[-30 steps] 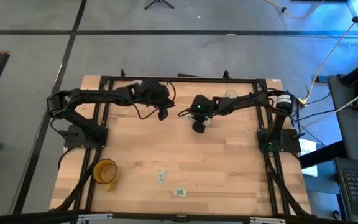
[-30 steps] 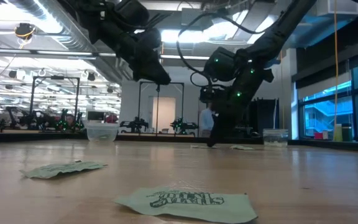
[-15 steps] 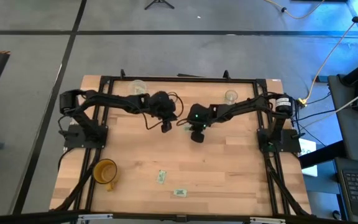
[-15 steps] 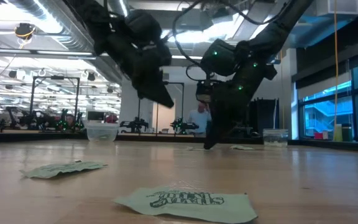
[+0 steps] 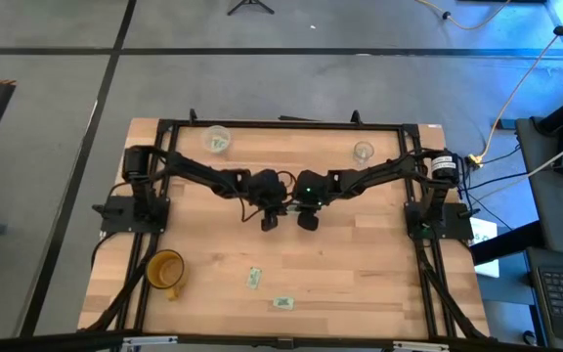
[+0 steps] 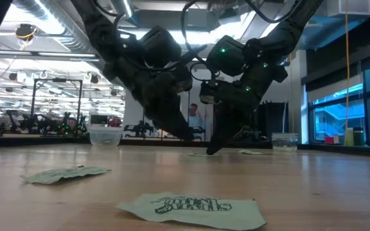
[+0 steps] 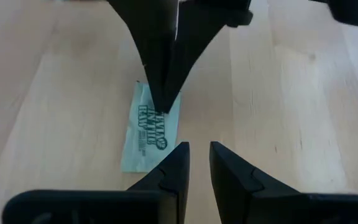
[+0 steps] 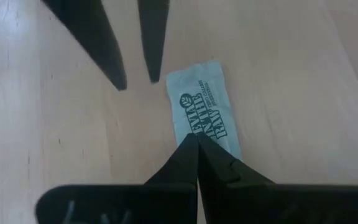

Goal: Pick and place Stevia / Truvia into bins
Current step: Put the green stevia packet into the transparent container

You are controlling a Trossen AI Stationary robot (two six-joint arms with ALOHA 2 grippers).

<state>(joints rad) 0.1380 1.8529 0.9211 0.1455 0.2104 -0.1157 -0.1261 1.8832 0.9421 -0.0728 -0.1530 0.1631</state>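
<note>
Pale wooden planks make up the table we look down on, framed in black rails. At its near-left corner stands a yellow-orange mug. Toward the far-left edge we see the wider cloudy cup with a green-printed sachet inside. Near the front edge lie two loose Stevia sachets, well apart from both arms. At mid-table the left gripper hangs low with its fingers parted by a narrow gap, holding nothing. Just beside it the right gripper points down with its fingers pressed together, tips resting on the central sachet, which lies flat on the wood between the two grippers; we make out green "in the raw" lettering on it. Farther right, near the far edge, stands the narrower clear cup. Beyond the table, a person shows in the room.
</note>
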